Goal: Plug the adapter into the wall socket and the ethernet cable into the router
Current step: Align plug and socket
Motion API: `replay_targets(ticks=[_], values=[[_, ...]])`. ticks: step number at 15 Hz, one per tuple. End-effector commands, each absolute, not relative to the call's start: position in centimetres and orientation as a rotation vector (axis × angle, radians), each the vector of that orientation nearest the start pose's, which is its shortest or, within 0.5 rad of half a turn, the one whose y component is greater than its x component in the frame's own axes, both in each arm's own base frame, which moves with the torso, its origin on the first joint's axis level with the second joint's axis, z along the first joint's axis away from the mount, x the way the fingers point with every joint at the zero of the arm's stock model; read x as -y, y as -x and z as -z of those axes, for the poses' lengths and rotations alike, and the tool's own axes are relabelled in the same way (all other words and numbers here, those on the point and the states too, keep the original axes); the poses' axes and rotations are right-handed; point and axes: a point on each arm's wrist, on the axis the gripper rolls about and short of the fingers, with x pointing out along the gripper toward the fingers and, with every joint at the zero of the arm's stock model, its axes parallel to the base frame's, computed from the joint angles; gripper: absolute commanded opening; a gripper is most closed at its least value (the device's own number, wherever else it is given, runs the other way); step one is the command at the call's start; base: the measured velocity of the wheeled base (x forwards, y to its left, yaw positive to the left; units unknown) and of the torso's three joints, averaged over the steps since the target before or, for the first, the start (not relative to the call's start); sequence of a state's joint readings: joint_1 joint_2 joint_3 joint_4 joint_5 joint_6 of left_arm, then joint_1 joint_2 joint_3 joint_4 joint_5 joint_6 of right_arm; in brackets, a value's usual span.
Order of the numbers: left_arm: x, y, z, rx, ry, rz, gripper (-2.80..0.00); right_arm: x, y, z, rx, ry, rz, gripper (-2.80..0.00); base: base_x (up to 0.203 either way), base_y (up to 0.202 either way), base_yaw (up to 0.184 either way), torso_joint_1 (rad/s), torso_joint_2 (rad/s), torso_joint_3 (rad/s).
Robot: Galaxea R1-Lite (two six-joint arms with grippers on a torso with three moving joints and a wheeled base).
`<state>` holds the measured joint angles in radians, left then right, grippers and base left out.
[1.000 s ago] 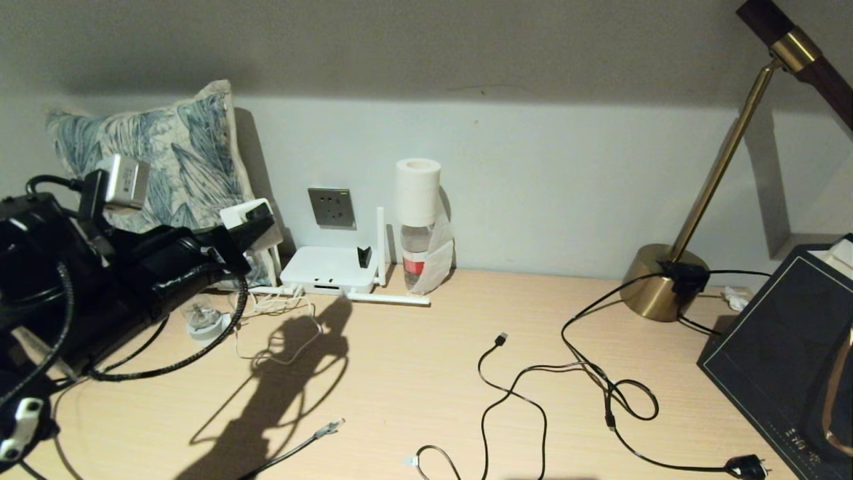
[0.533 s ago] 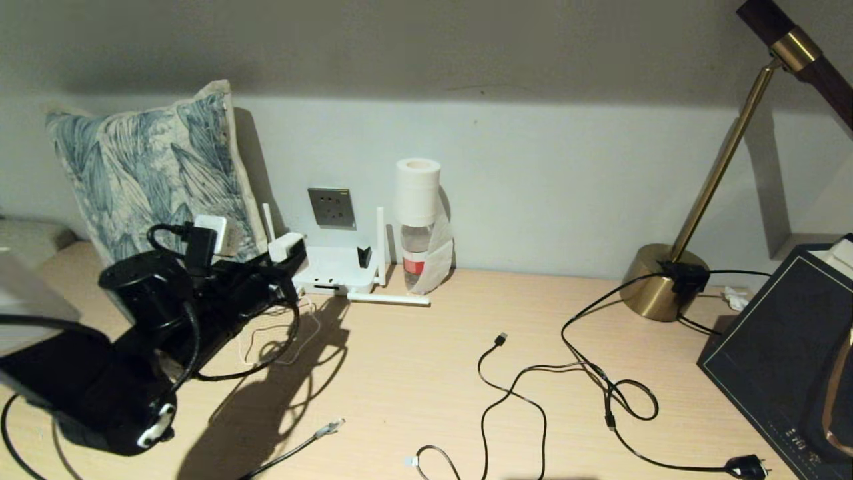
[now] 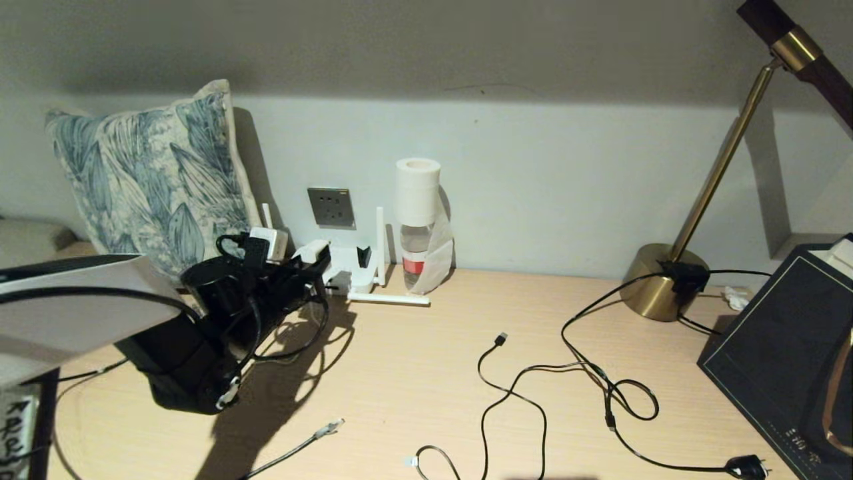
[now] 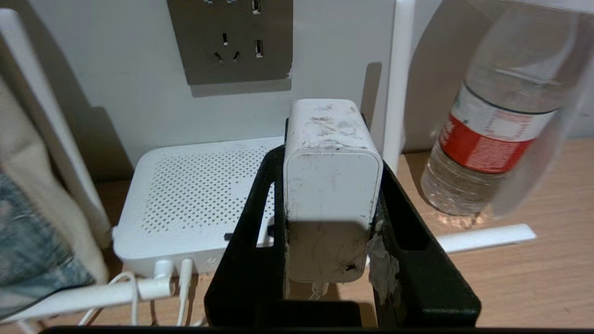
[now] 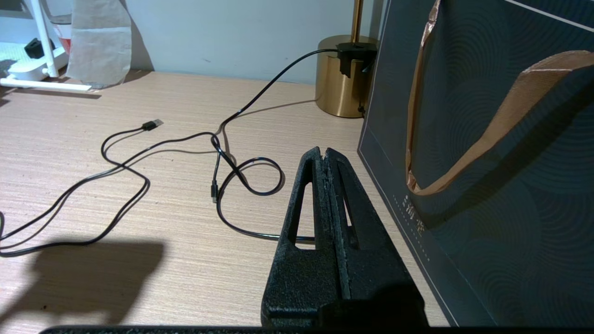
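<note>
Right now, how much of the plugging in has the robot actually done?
Nothing is plugged yet. The left gripper grips the adapter over the router, below the wall socket. The ethernet cable lies untouched on the desk; the right gripper waits shut, empty.

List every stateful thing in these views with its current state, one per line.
Small white cube-shaped adapter: clamped in left gripper, not plugged in.
Square grey wall socket: pin holes unoccupied.
Flat white router: on desk below socket, white cords in its front ports.
Thin black ethernet cable: loose on desk, unconnected.
Right gripper: shut, holding nothing, beside dark paper bag.
</note>
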<state>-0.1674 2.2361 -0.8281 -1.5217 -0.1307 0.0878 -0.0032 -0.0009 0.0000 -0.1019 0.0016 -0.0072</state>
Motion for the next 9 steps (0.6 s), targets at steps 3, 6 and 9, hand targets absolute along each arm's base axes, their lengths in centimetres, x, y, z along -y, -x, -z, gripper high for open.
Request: replay_targets(ticks=[3,6,9], values=[[5.5,-42.1,-7.0,0.177,-0.092,0.284,-2.8,0.0,2.0,-7.6,0.067,0.008,0.002,-2.8,0.0,0.0,0.0,0.0,0.0,0.0],[4.9,-43.7,-8.5,0.263,-0.091,0.276,-2.8,0.0,2.0,-7.6,0.067,0.008,0.002,-2.8,0.0,0.0,0.0,0.0,0.0,0.0],[5.0,-45.1,-9.0,0.318,-0.093,0.271,-2.8,0.0,2.0,-7.6,0.067,0.008,0.002,-2.8,0.0,0.0,0.0,0.0,0.0,0.0]])
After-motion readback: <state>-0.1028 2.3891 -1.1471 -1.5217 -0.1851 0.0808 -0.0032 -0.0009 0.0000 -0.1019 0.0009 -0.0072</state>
